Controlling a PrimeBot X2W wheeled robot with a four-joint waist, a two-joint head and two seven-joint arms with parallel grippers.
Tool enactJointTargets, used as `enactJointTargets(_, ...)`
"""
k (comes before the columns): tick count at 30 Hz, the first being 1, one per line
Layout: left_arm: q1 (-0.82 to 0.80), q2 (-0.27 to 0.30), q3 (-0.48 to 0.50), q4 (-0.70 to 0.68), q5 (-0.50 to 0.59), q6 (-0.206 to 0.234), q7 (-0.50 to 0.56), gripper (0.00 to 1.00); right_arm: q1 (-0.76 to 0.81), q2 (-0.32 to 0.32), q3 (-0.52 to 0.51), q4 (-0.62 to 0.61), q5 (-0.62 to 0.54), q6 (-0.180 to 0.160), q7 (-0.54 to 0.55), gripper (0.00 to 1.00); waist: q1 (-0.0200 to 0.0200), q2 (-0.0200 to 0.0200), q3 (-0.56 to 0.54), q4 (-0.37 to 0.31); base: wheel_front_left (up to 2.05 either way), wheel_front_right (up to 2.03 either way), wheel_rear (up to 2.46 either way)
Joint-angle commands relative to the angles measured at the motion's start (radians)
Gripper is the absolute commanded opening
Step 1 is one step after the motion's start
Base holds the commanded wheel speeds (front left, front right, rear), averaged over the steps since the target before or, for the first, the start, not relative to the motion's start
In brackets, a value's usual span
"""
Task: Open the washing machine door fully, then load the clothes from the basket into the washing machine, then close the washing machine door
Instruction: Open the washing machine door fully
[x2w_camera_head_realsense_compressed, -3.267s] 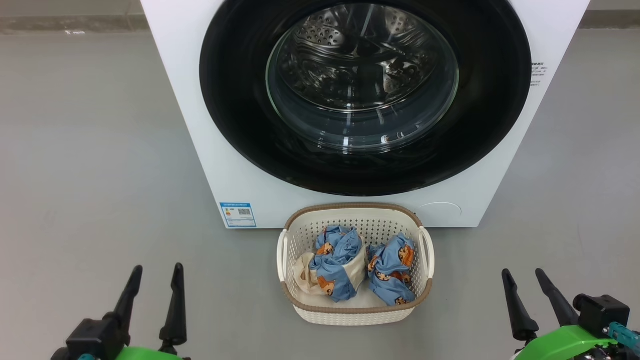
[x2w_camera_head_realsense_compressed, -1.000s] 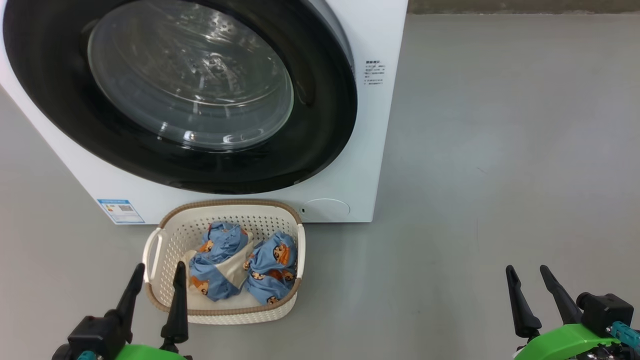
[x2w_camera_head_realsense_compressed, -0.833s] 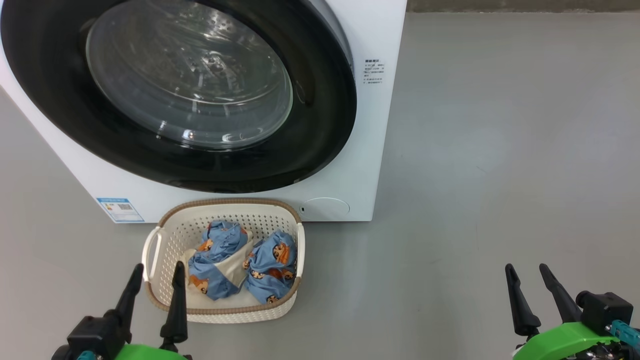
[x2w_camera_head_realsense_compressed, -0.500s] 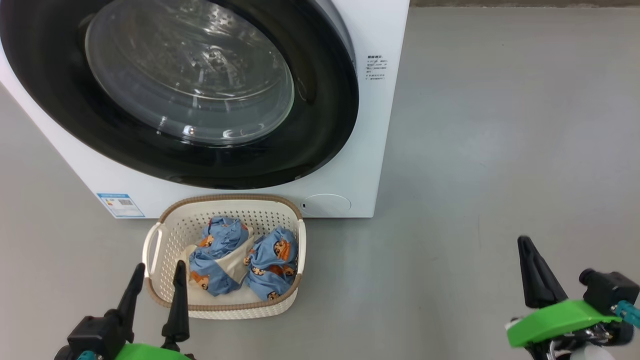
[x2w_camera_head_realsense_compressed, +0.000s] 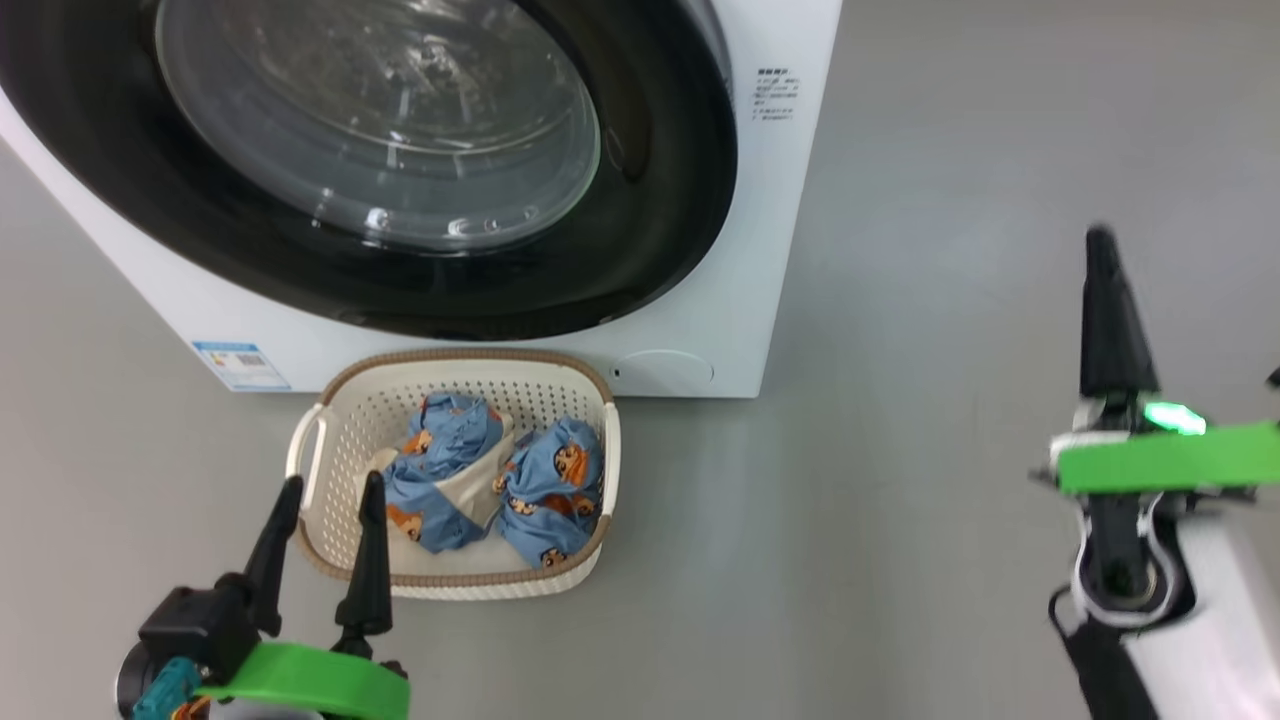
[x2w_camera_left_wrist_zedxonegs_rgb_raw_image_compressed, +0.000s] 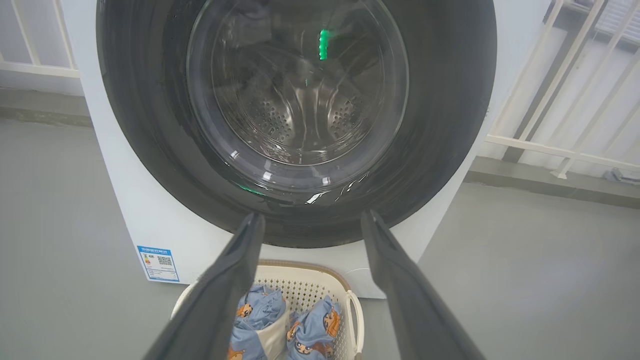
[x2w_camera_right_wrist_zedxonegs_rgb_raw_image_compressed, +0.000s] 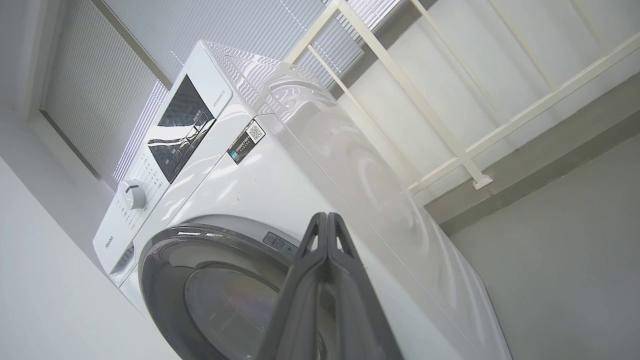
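The door (x2w_camera_head_realsense_compressed: 670, 220) sits shut on the washer (x2w_camera_head_realsense_compressed: 775, 220); the basket (x2w_camera_head_realsense_compressed: 470, 588) stands on the floor just before it, holding both clothes (x2w_camera_head_realsense_compressed: 545, 490) bundles; left gripper (x2w_camera_head_realsense_compressed: 332, 481) spread, empty, by the basket's near rim; right gripper (x2w_camera_head_realsense_compressed: 1100, 240) pressed together, empty, well right.

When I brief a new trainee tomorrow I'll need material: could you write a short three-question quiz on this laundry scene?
1. True or false: the washing machine door already stands swung open.
2. Pick one. The right gripper is: A, wide open; B, shut on nothing; C, shut on the door's edge.
3. Fill in: the basket holds ___ bundles of clothes.

Key: 1, false: the door is closed against the machine's front. 2, B. 3, two.
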Motion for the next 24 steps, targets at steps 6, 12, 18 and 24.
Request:
enactJointTargets(6, -0.076, 0.008, 0.0, -0.022, -0.031, -0.002, -0.006, 1.0, -0.186, -0.048, 0.072, -0.03, 0.267, 0.002, -0.005, 0.0, 0.0, -0.0001, 0.061, 0.033, 0.0, 0.0, 0.0)
enactJointTargets(12, -0.105, 0.007, -0.027, -0.018, -0.041, -0.002, -0.006, 1.0, -0.284, -0.125, 0.14, -0.007, 0.446, 0.002, -0.005, 0.0, 0.0, -0.0001, 0.087, 0.062, 0.0, 0.0, 0.0)
enactJointTargets(18, -0.129, 0.006, -0.043, -0.018, -0.053, -0.002, -0.006, 1.0, -0.37, -0.235, 0.218, 0.007, 0.652, 0.002, 0.094, 0.0, 0.0, -0.0001, 0.117, 0.098, 0.0, 0.0, 0.0)
enactJointTargets(24, -0.145, 0.005, -0.059, -0.019, -0.064, -0.002, -0.006, 1.0, -0.457, -0.288, 0.238, 0.092, 0.756, 0.002, 0.302, 0.0, 0.0, -0.0001, 0.156, 0.128, 0.0, 0.0, 0.0)
